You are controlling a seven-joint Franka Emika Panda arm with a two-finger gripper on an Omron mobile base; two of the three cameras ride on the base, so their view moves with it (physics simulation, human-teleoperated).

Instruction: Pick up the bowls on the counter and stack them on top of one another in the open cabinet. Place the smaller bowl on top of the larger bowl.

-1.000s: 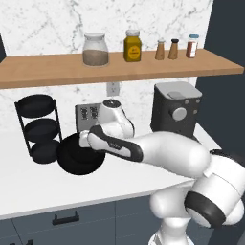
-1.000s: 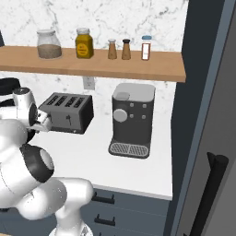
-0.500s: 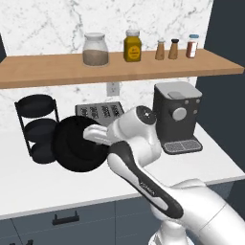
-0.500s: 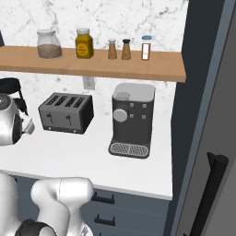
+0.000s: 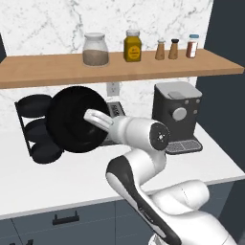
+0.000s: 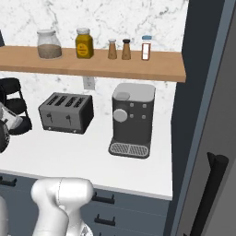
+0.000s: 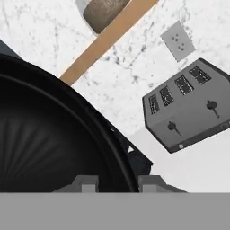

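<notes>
Clamping the larger bowl (image 5: pixel 76 119) by its rim, the gripper (image 5: pixel 88 115) holds it (tilted on edge) above the counter (image 5: pixel 57 177).

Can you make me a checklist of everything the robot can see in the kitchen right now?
Surface: white counter, mostly bare at the front.
Job's things: larger bowl lifted off the counter, tipped on edge; wooden shelf above it holds no bowl yet.
Clutter: toaster, coffee machine, black wire rack on the counter; glass jar, yellow jar, three shakers on the shelf.
Grippers: gripper at the bowl's rim, apparently clamped on it.
Cables: nothing seen; wall outlet.
Surroundings: marble wall, dark drawers.
</notes>
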